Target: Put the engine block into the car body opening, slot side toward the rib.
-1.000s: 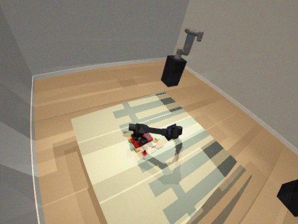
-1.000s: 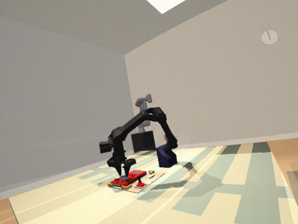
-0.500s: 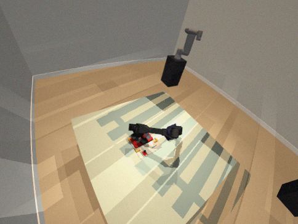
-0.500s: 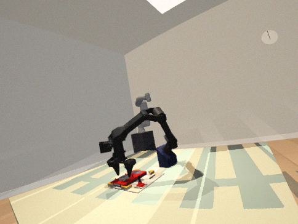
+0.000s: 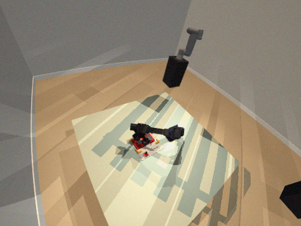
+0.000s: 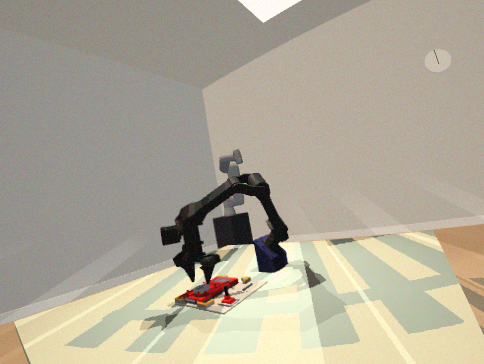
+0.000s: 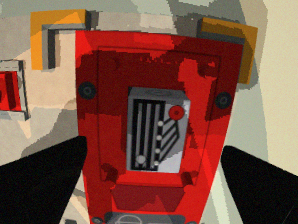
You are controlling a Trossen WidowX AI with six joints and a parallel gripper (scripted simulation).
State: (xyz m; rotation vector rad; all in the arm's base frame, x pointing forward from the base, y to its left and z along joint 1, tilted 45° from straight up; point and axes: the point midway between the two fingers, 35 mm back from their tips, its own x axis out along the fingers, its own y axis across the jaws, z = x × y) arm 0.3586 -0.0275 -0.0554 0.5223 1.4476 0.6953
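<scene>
The red car body (image 5: 150,136) (image 6: 225,282) (image 7: 150,41) lies on the pale board (image 5: 157,149) (image 6: 248,296). The grey engine block (image 7: 145,131) stands in the middle of the car body in the wrist view, its top with black bars and a red cap facing up. Red surface surrounds it. Whether it is fully down, and how its slot meets the rib, cannot be told. My gripper (image 6: 200,281) (image 7: 156,149) is open, with one finger on each side of the block and wide gaps between. The fingertips are above the car body.
Orange corner brackets (image 7: 60,17) (image 7: 230,29) stand at the car body's far corners. A red part with an upright post (image 6: 228,300) sits on the board beside the car; its red part also shows in the wrist view (image 7: 9,91). The arm's blue base (image 6: 270,255) stands behind the board.
</scene>
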